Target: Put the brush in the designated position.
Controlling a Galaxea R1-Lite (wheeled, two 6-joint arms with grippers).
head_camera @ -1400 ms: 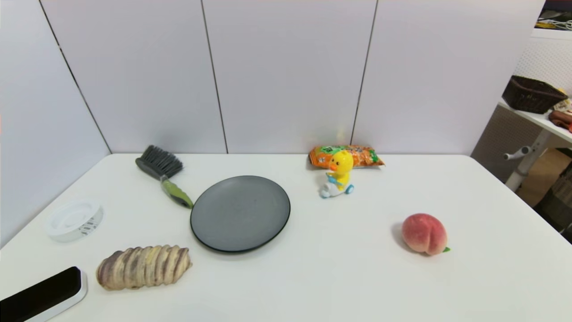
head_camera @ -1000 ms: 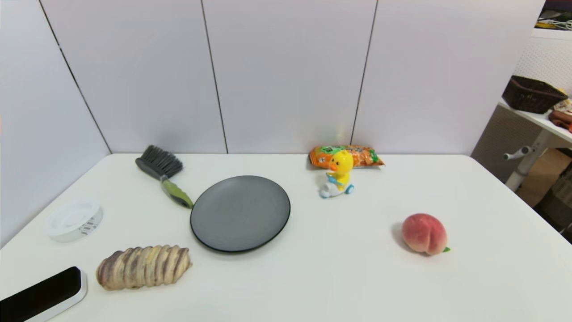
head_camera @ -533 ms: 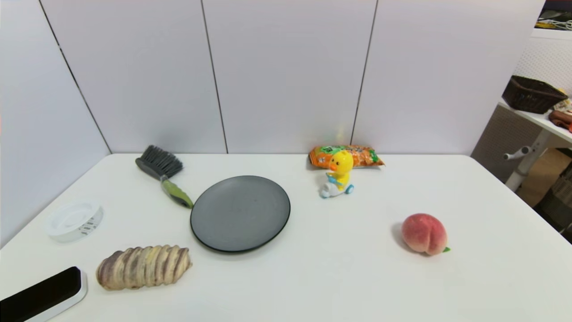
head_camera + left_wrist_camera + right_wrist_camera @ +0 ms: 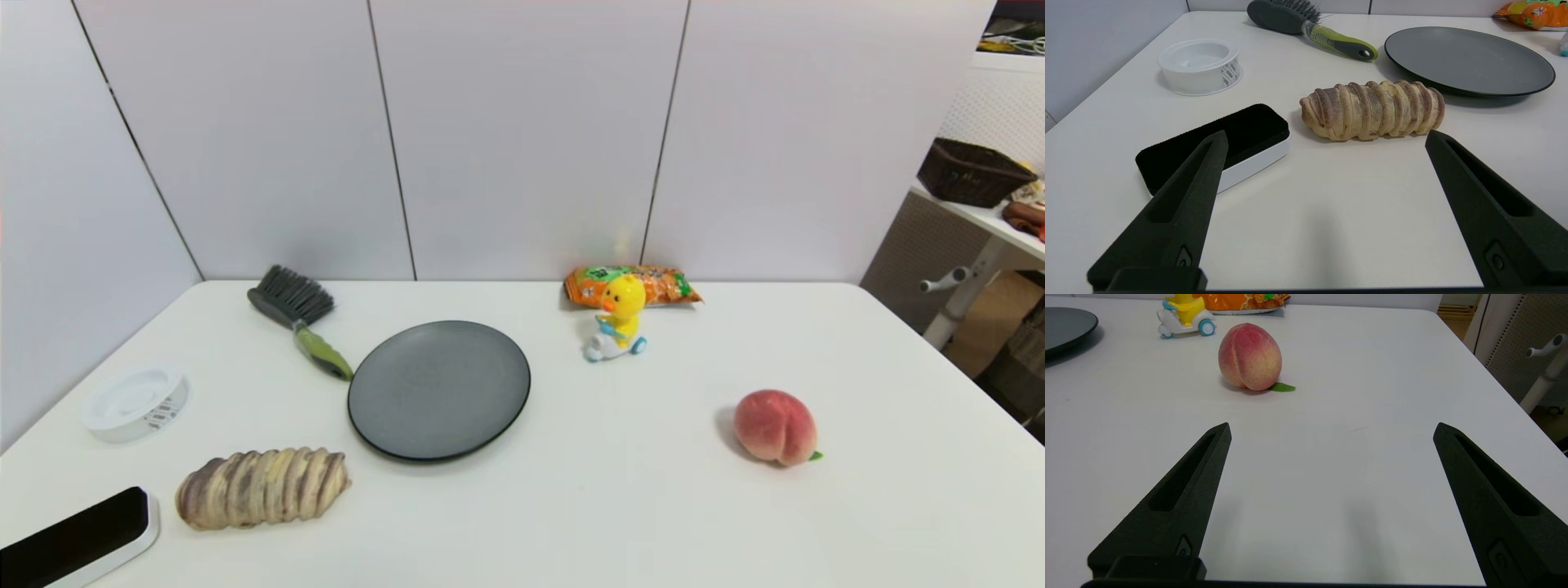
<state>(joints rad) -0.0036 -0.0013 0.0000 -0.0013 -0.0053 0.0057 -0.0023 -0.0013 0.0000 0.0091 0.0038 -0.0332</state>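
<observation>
The brush [image 4: 298,314] lies flat at the back left of the table, black bristles toward the wall, lime-green handle [image 4: 1339,39] pointing at the dark grey plate [image 4: 439,388]. Both arms are parked out of the head view. My left gripper [image 4: 1327,136] is open over the table's near left part, far short of the brush, with nothing between its fingers. My right gripper [image 4: 1331,430] is open over the near right part, empty too.
A striped bread roll [image 4: 263,487] and a black-topped white block [image 4: 77,539] lie near the left gripper. A white round container [image 4: 135,402] sits at the left edge. A duck toy [image 4: 617,328], snack bag [image 4: 633,285] and peach [image 4: 774,426] are to the right.
</observation>
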